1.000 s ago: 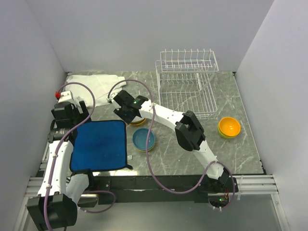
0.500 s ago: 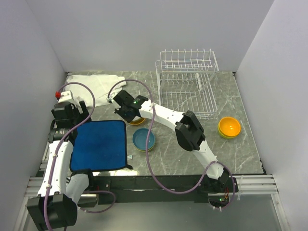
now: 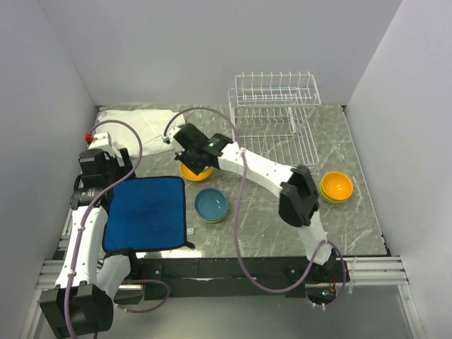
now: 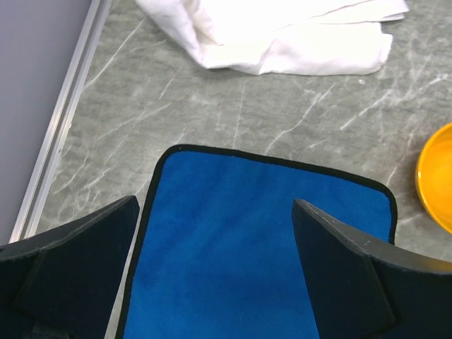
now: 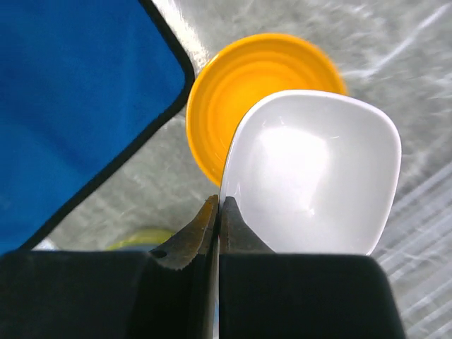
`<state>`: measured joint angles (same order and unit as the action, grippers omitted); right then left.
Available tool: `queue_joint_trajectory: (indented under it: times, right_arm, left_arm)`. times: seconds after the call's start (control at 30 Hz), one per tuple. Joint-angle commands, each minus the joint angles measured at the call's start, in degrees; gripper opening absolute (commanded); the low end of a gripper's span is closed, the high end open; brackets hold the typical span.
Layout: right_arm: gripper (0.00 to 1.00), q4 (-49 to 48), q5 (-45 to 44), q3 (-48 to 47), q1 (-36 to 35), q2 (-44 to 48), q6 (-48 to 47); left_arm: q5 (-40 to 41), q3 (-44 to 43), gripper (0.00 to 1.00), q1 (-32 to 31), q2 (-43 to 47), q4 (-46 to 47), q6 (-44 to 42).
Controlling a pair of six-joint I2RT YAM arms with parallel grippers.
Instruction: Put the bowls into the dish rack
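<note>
Pinches the white-inside bowl (image 5: 311, 183) by its rim with the right gripper (image 5: 217, 205), jaws closed down to a thin slit on that rim. Holds it, white hollow facing the wrist camera, over an orange bowl (image 5: 233, 92) sitting on the grey marbled table (image 3: 261, 226) just off a corner of the blue mat (image 5: 70, 106). Impossible to tell whether the two bowls touch.

From the overhead view: right gripper (image 3: 192, 152) stretched across to the table's middle, covering the held bowl there, with the orange bowl (image 3: 194, 171) showing beneath it. Near it toward the arms, a blue bowl (image 3: 210, 203) nested in a lime green bowl (image 3: 210, 219). Well apart at the right side, a second orange bowl (image 3: 336, 186). Just right of the table's middle, against the back wall, the white wire dish rack (image 3: 275, 127).

On the left, left gripper (image 4: 212, 208) hanging over the blue mat (image 4: 261, 240) with fingers spread wide and nothing between them. Beyond the mat, a crumpled white cloth (image 4: 282, 35).
</note>
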<state>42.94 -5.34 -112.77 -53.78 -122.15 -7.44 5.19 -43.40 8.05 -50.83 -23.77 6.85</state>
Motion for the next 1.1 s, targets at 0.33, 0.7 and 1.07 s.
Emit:
queue_joint_trajectory:
  times: [0.33,0.7,1.07]
  right_arm:
    - [0.0,-13.45,30.89,-12.74,22.98,15.18,11.55]
    - [0.0,-54.86,64.92,-8.5,40.15,8.27,45.46]
    - [0.0,-72.46,61.95,-3.43,46.22,1.83,65.35]
  left_arm:
    - [-24.77,-6.44,0.97,-0.67,-1.9,5.48,-9.31]
    - [-39.9,-2.13,0.97,-1.99,-5.33,11.99,-15.9]
    - [-38.07,-6.26,0.97,-2.43,-11.22,1.63,-25.73]
